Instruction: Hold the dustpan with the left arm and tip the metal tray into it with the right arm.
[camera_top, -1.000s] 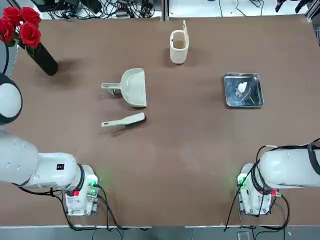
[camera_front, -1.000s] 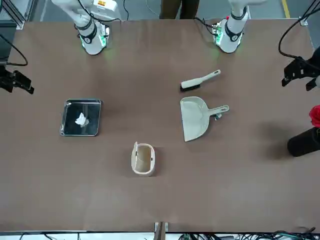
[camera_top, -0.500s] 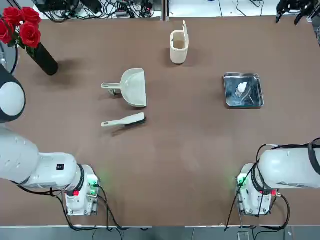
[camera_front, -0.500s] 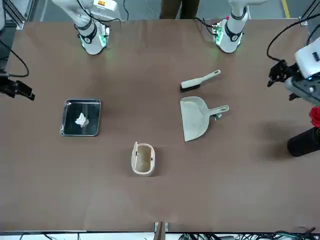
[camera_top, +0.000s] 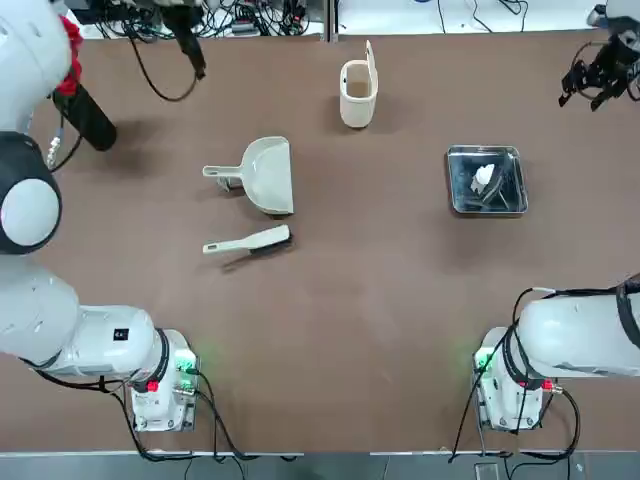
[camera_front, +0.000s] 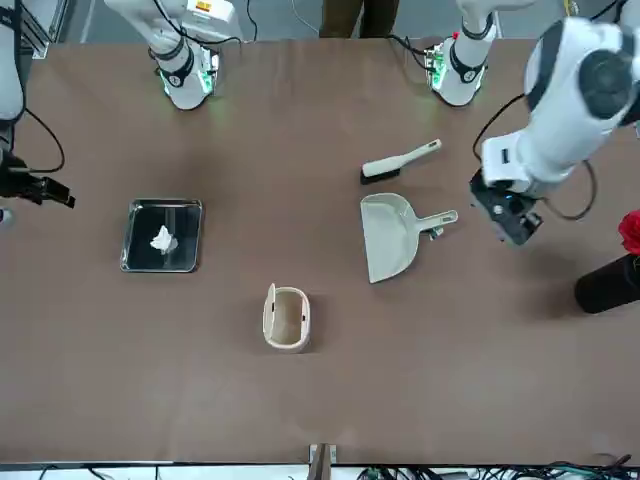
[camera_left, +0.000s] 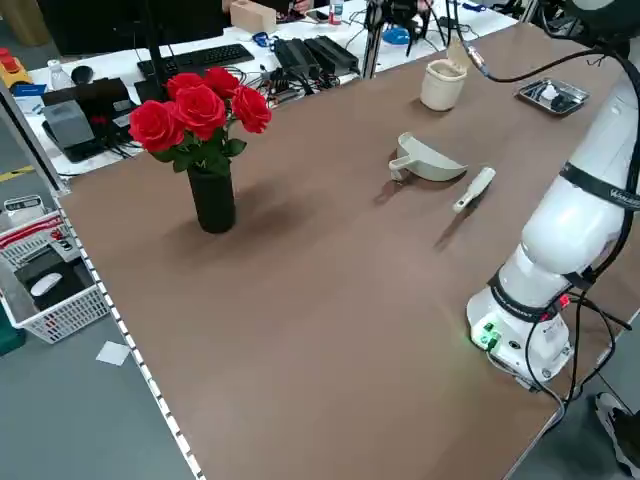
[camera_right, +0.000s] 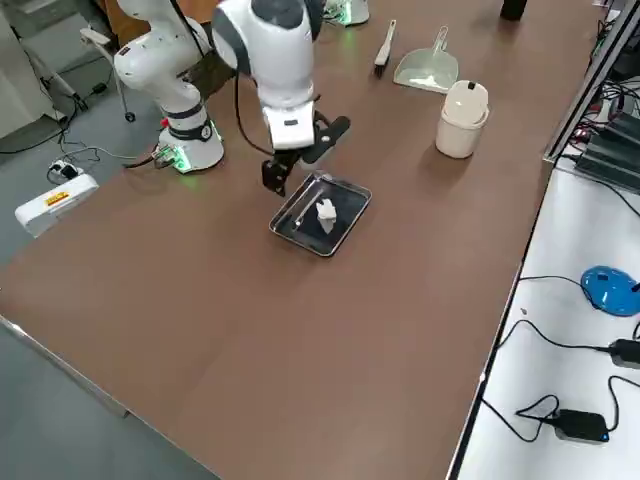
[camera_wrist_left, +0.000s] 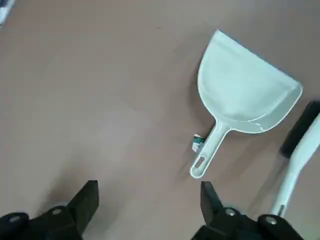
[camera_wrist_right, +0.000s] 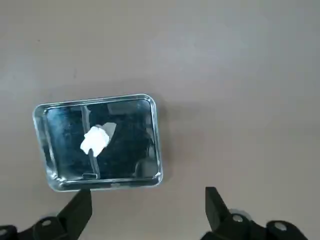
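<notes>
A slim cream hand brush (camera_top: 248, 241) lies flat on the brown counter (camera_top: 380, 310), and a cream cup-like holder (camera_top: 358, 93) stands upright near the far edge. Red roses (camera_left: 200, 112) stand in a black vase (camera_left: 212, 198) at one far corner, with cables, a keyboard (camera_left: 195, 58) and a white basket (camera_left: 52, 290) beyond the counter's edges.

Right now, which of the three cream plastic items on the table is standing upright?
The cup-like holder near the table's far edge. It stands on its base with its open mouth up, while the dustpan and the slim brush both lie flat.
</notes>
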